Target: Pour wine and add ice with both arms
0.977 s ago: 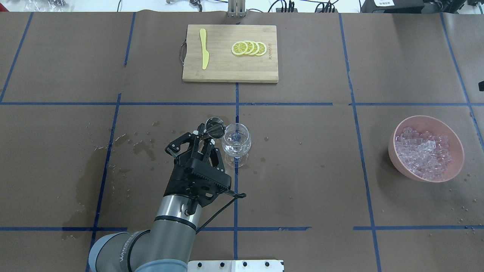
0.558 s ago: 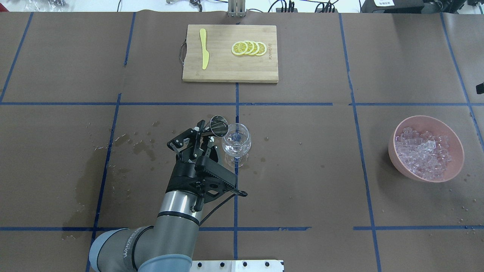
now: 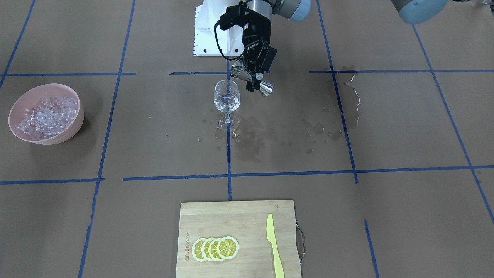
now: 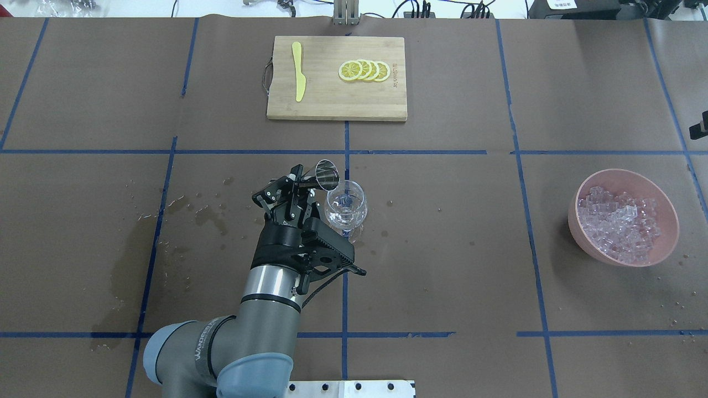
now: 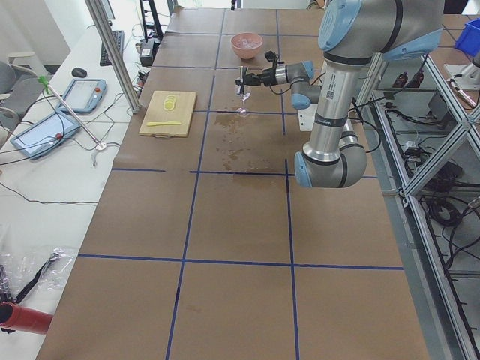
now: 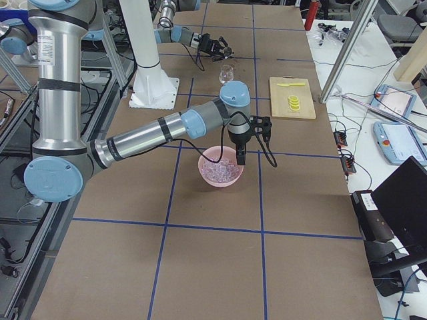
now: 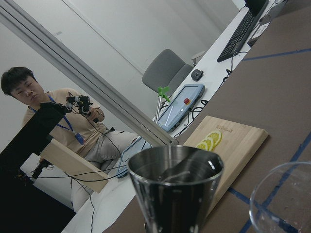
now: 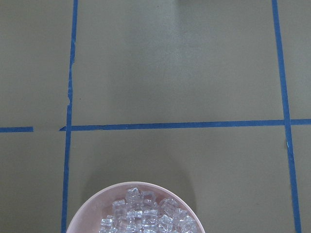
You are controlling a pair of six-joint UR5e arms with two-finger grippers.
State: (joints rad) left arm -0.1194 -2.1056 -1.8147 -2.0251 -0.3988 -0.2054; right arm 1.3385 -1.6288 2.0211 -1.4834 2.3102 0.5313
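The ice (image 4: 619, 224), a heap of small clear cubes, fills a pink bowl (image 4: 625, 172) that stands on the right side of the brown paper-covered surface (image 4: 442, 249), well apart from everything else. The right end effector (image 6: 239, 155) hangs over the bowl, pointing down from the right arm (image 6: 160, 130). It appears only in the side view, with its fingers wide open. Near the middle of the surface an upright, clear wine glass (image 4: 345, 209) stands on a blue tape line (image 4: 345, 138). The left arm (image 4: 265, 298) reaches in from the near left. The left end effector (image 4: 304, 178) is clamped on the waist of a steel jigger (image 4: 327, 173). The jigger is tipped onto its side, with its open mouth just beside the far-left rim of the glass; whether the two touch is unclear. Wet stains (image 4: 127, 260) darken the paper to the left of the glass. At the far middle lies a wooden cutting board (image 4: 332, 105). It carries a row of overlapping lemon slices (image 4: 365, 71) on its right half and a yellow knife (image 4: 298, 72) on its left.
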